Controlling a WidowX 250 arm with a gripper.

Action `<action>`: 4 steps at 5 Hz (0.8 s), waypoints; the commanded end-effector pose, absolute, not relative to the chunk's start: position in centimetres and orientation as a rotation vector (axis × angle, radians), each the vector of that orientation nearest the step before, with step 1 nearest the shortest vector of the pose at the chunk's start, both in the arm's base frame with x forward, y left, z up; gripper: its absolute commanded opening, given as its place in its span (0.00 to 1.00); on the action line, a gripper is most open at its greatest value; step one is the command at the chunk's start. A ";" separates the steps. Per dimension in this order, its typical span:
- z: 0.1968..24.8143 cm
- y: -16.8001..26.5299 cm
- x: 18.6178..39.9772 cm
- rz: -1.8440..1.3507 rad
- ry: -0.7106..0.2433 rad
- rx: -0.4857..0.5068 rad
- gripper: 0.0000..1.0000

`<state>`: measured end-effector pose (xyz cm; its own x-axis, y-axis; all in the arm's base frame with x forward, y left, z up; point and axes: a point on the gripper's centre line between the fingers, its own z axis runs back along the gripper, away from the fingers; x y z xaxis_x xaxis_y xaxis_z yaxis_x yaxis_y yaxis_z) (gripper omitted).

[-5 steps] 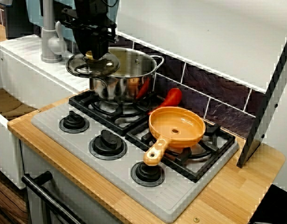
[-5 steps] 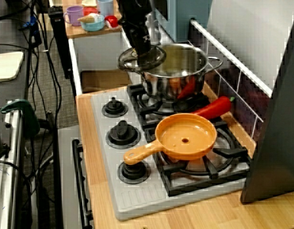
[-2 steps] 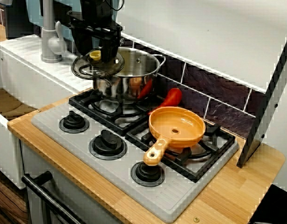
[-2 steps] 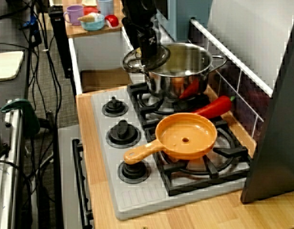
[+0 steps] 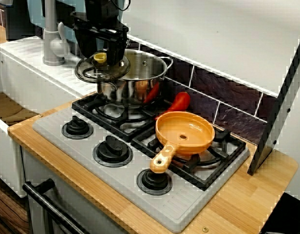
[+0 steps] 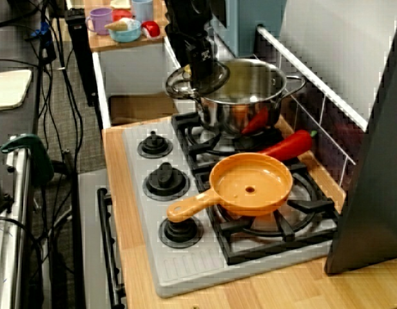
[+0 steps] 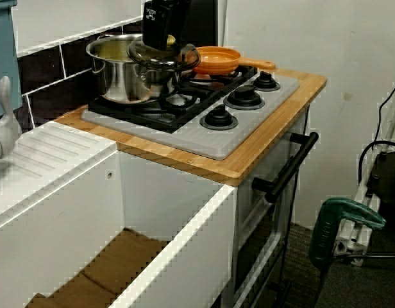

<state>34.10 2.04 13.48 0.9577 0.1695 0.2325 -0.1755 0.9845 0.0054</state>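
Note:
A glass lid (image 5: 102, 69) with a yellow knob (image 5: 99, 57) lies across the left rim of the steel pot (image 5: 140, 73) on the back left burner and overhangs it to the left. My black gripper (image 5: 101, 48) is down at the knob, open, with a finger on each side and the knob showing between them. In the view from the stove's right end, the gripper (image 6: 202, 59) stands over the lid (image 6: 185, 82). From the sink side, the gripper (image 7: 162, 35) hides part of the lid (image 7: 165, 56).
An orange pan (image 5: 185, 132) sits on the front right burner, handle toward the knobs. A red pepper (image 5: 179, 101) lies between pot and pan by the tiled wall. A faucet (image 5: 52, 44) and sink stand left; a dark panel (image 5: 281, 97) leans at the right.
The gripper carried the lid right onto the pot's rim, then opened, uncovering the yellow knob. Nothing has moved in the last 0.4 s.

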 end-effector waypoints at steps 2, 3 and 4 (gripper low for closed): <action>16.4 1.3 36.1 0.228 -0.210 -0.026 1.00; 16.7 1.2 36.8 0.241 -0.194 -0.039 1.00; 16.8 1.2 36.8 0.242 -0.195 -0.043 1.00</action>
